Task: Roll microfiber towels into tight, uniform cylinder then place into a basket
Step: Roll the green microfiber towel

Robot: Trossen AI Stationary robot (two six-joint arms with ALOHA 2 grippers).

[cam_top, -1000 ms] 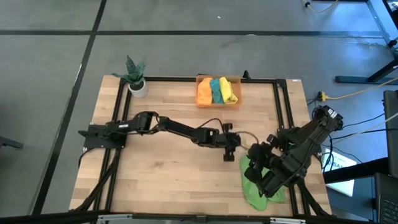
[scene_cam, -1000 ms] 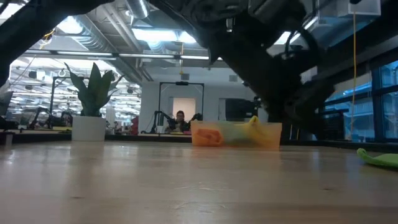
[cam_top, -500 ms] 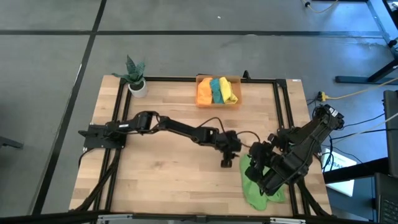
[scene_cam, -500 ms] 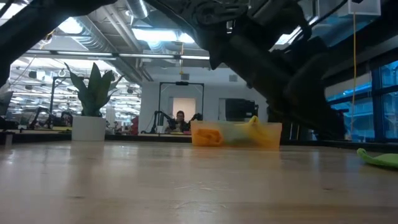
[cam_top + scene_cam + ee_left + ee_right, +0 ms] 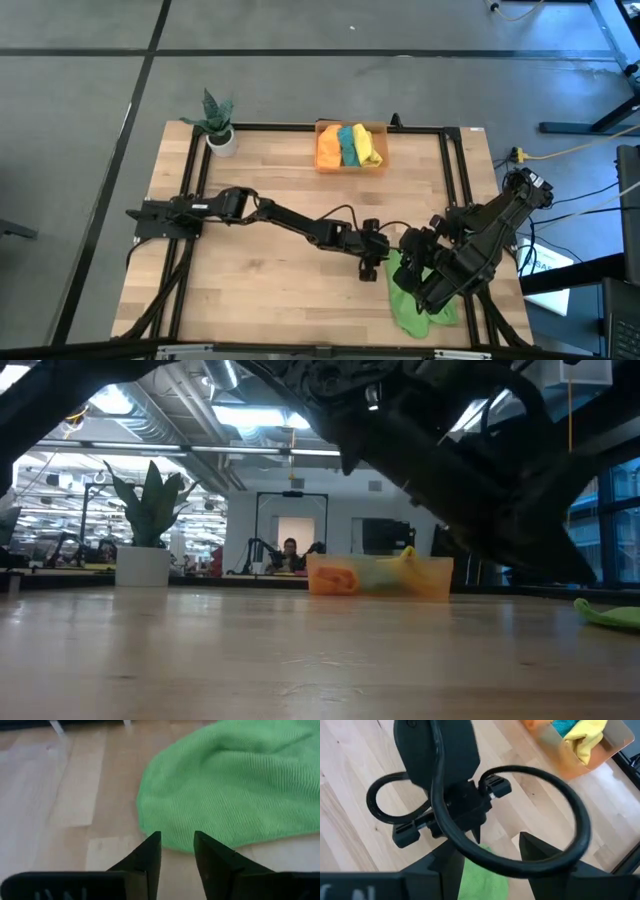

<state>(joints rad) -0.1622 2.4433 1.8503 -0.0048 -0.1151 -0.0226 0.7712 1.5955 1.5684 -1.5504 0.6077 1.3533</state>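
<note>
Seen from overhead, the left arm is reaching across the wooden table (image 5: pixel 250 290) with the left gripper (image 5: pixel 369 268) hanging at the edge of the light green towel (image 5: pixel 415 310), which is lying flat near the table's front right corner. The right gripper (image 5: pixel 408 262) is sitting just beside it, over the same towel, with much of the cloth hidden under the right arm.

The left wrist view is showing what the overhead view cannot: the left gripper (image 5: pixel 177 845) is standing released, its two dark fingers (image 5: pixel 150 852) parted with a narrow gap, tips just short of the light green towel (image 5: pixel 235 785) and holding nothing. The right wrist view is looking past the right gripper (image 5: pixel 490 852), whose fingers are about half open and empty, onto the left arm's wrist and its looping cable (image 5: pixel 540 815).

The low view is giving only a sliver of the light green towel (image 5: pixel 608 614) at the table's right side, with both arms as dark shapes overhead.

The basket (image 5: pixel 352 165) is sitting at the far edge of the table, holding three rolled towels side by side: the orange towel (image 5: pixel 329 147), the teal towel (image 5: pixel 349 144) and the yellow towel (image 5: pixel 369 146). A potted plant (image 5: pixel 218 122) is standing at the far left corner.
</note>
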